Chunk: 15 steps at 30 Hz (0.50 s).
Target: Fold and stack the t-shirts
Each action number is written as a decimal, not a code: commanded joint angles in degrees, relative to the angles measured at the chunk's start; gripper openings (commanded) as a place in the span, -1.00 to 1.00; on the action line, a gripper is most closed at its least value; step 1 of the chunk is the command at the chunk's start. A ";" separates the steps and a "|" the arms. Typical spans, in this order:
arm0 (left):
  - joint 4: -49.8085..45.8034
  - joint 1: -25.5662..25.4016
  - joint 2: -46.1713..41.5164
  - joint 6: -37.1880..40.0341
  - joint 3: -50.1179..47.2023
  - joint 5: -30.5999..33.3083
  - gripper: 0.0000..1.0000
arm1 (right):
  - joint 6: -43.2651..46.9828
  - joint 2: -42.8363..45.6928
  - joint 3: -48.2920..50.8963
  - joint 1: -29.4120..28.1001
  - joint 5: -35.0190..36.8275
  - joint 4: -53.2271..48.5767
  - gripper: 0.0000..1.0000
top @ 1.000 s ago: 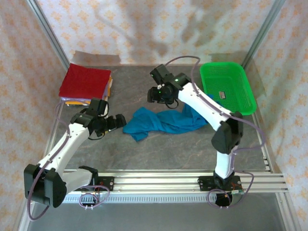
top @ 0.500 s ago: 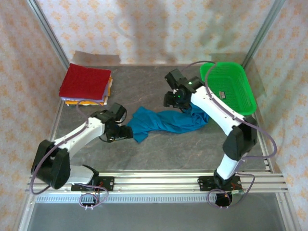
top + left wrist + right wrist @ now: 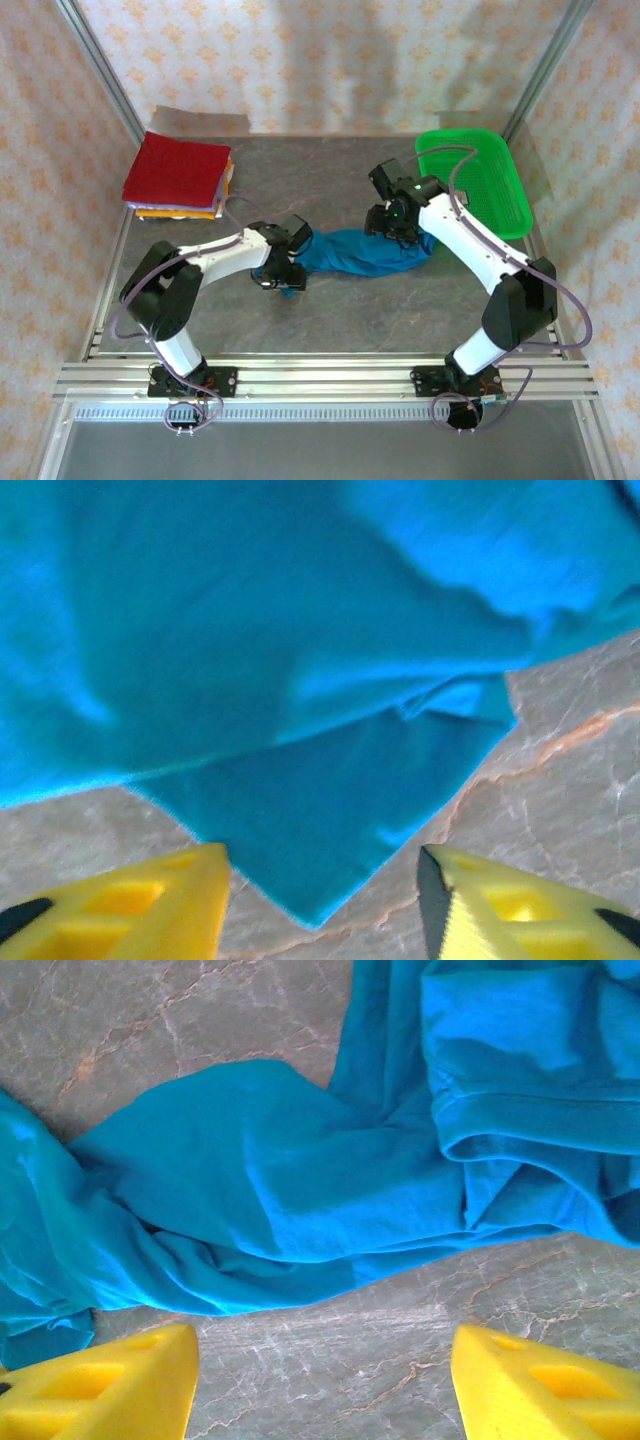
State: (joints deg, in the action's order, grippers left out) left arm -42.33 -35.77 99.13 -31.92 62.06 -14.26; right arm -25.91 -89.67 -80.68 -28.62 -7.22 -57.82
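**Top external view: both end effectors stood open at the teal t-shirt**

At the far left of the grey surface (image 3: 330, 310) sat the folded stack. The dark red t-shirt (image 3: 175, 168) was on top, and the orange and yellow t-shirts (image 3: 185, 212) showed as thin edges beneath it. Well apart from the stack, near the middle, the teal t-shirt (image 3: 355, 250) lay unfolded in a long crumpled bunch.

The left end effector (image 3: 283, 272) hung at the left end of that bunch. In the left wrist view its yellow fingers (image 3: 150, 900) stood apart and gripped nothing. A flat corner of the teal cloth pointed into the gap between them (whether either finger touched it could not be told).

The right end effector (image 3: 388, 222) hung over the right part of the bunch. In the right wrist view its fingers (image 3: 110, 1380) were spread wide and held nothing. Bare marbled surface lay between them, with the shirt's folds and a hemmed sleeve just beyond.

At the far right stood the green basket (image 3: 480, 170), near the shirt's right end.
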 commanded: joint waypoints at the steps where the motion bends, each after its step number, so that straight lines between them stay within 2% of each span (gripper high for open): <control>1: -0.43 -0.17 2.43 -0.34 2.22 2.22 -0.10 | 0.27 2.60 0.92 0.98 1.09 0.17 0.35; 5: -2.87 -0.18 4.70 0.28 3.88 3.99 -0.47 | 0.24 4.07 2.00 1.80 1.10 0.52 0.36; 9: -8.02 1.04 2.28 2.56 4.75 8.98 -0.88 | 0.66 4.52 2.19 1.91 1.47 0.10 0.36; 12: -11.39 6.49 -3.68 3.73 3.59 11.38 -0.97 | 0.64 4.86 1.73 1.98 1.01 -0.36 0.36; 15: -14.89 15.42 -11.41 6.46 2.89 11.77 -0.98 | 0.25 5.64 1.68 1.91 0.13 -0.44 0.36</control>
State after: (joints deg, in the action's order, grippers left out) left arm -49.89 -27.14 95.57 -28.40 65.08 -7.46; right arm -25.71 -86.28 -78.96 -26.94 -7.38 -57.54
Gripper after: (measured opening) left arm 0.050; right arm 0.681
